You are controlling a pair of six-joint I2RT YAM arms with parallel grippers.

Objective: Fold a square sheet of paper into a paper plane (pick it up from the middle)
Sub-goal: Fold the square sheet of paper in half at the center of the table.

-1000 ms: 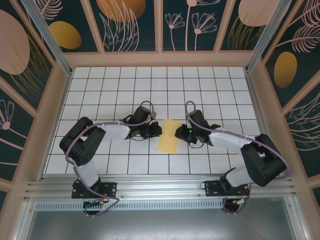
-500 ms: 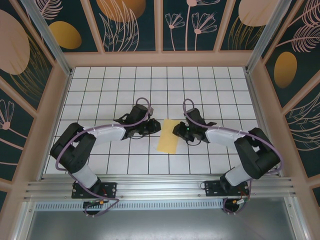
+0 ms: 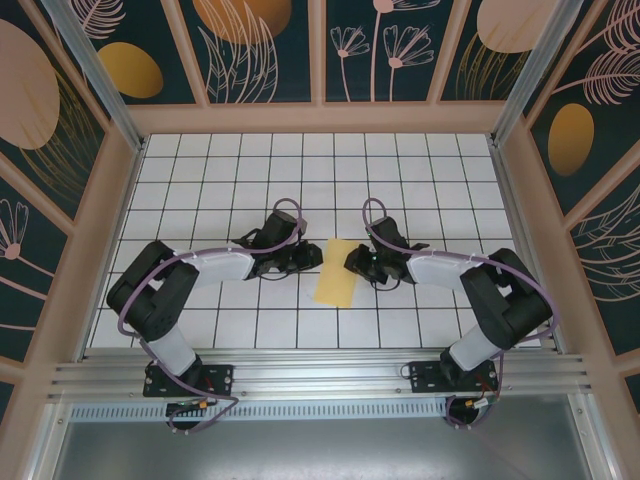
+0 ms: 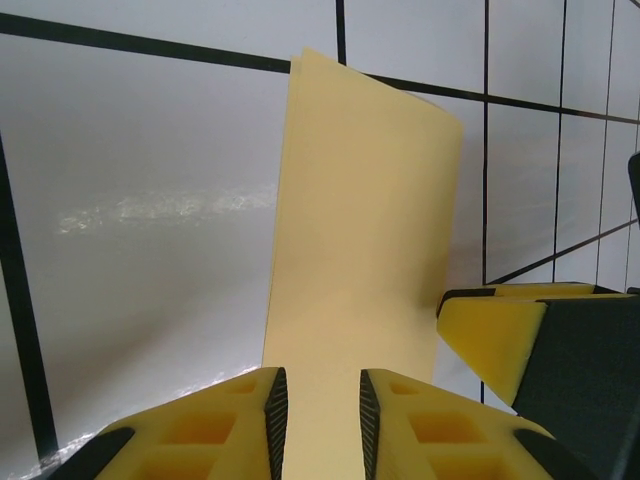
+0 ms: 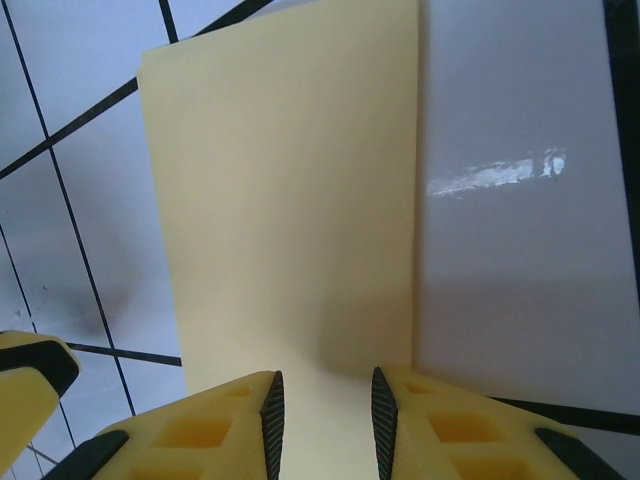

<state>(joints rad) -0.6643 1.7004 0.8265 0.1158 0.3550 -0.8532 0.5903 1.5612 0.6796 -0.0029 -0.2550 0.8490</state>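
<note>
paper sheet (image 3: 337,273), beside left end effector (image 3: 315,258)

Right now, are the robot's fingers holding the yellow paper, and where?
Nothing, it seems. The yellow paper lies flat on the table. The left fingers and the right fingers each stand slightly apart, one pair at each side edge.

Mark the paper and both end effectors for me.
paper (image 3: 337,272), top view, middle of the yellow sheet.
left end effector (image 4: 320,395), left wrist view, midway between its yellow fingertips.
right end effector (image 5: 326,395), right wrist view, midway between its yellow fingertips.
</note>
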